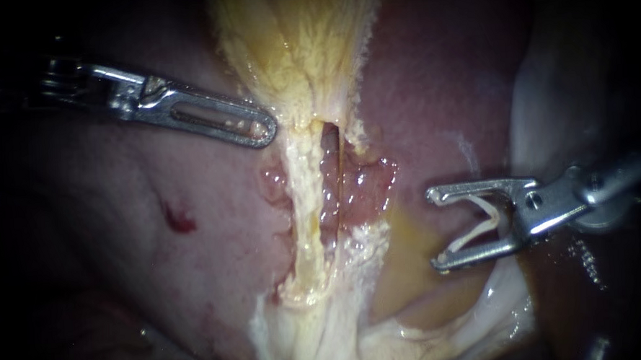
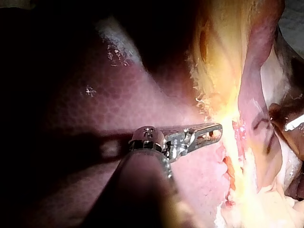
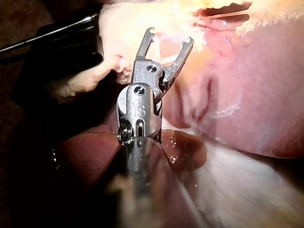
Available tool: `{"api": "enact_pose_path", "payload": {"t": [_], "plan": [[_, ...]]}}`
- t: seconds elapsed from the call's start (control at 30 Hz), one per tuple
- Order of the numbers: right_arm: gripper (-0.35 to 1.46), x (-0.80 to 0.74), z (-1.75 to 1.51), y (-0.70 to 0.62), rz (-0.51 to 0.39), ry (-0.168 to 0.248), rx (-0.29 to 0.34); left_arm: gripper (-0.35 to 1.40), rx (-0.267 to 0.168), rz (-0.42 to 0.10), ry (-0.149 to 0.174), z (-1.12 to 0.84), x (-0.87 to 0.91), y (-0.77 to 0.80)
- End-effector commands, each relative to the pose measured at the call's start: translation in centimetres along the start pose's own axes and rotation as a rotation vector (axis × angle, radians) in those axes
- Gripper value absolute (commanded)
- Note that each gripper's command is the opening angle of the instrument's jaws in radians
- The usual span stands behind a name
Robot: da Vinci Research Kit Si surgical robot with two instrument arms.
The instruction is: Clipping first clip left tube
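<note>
The left tube (image 1: 301,202) is a pale yellow-white strand running down from the gallbladder's neck (image 1: 300,51). A slit with glistening red tissue (image 1: 335,190) opens just right of it. My right instrument (image 1: 434,229) stands well right of the tubes, touching neither. Its jaws are wide apart with a white V-shaped clip (image 1: 481,227) seated between them, touching both. In the right wrist view the same jaws (image 3: 169,37) point at pale tissue. My left instrument (image 1: 260,128) lies with slotted jaws shut, its tip beside the gallbladder's neck; the left wrist view (image 2: 211,130) shows nothing gripped.
Pink liver (image 1: 120,210) surrounds the field and carries a small red spot (image 1: 180,221). Whitish fatty tissue (image 1: 327,331) fans out below the tubes. A pale fold (image 1: 548,98) rises behind my right instrument. My right instrument's dark shaft (image 3: 57,31) reaches into the right wrist view.
</note>
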Motion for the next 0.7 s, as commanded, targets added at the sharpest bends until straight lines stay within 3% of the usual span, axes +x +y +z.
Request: {"api": "enact_pose_path", "payload": {"t": [0.03,0.43,0.7], "plan": [[0.49,0.0,0.0,0.0,0.0,0.0,0.0,-0.35,0.0,0.0,0.0,-0.01,0.0,0.0],[0.49,0.0,0.0,0.0,0.0,0.0,0.0,-0.35,0.003,-0.022,0.002,-0.13,0.03,-0.02],[0.49,0.0,0.0,0.0,0.0,0.0,0.0,-0.35,0.004,-0.036,0.0,-0.34,-0.05,-0.17]]}}
